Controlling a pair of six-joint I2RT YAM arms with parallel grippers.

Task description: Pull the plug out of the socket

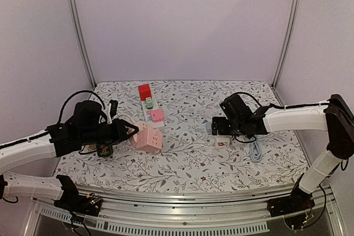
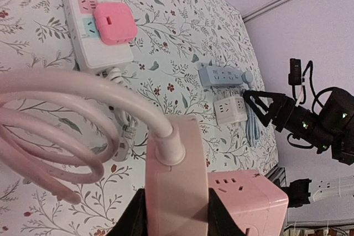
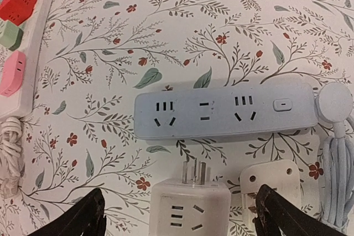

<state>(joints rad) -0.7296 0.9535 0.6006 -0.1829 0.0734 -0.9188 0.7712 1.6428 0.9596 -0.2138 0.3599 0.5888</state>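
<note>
The white cube plug (image 3: 191, 208) lies on the flowered table with its three prongs bare, pointing at the light blue socket strip (image 3: 227, 109) and a short gap from it. My right gripper (image 3: 180, 219) is open, its fingers (image 3: 83, 219) wide on either side of the plug and not touching it. From above, that gripper (image 1: 220, 136) hovers over the plug (image 1: 222, 141). My left gripper (image 2: 177, 214) is shut on a flat pink plug (image 2: 177, 186) with a thick coiled pink cord, close beside a pink socket cube (image 2: 249, 197).
A second white plug (image 3: 271, 183) lies right of the cube plug, beside the strip's bundled blue cable (image 3: 337, 181). A white socket strip (image 1: 150, 109) at the back middle carries red, green and pink adapters. Purple walls enclose the table.
</note>
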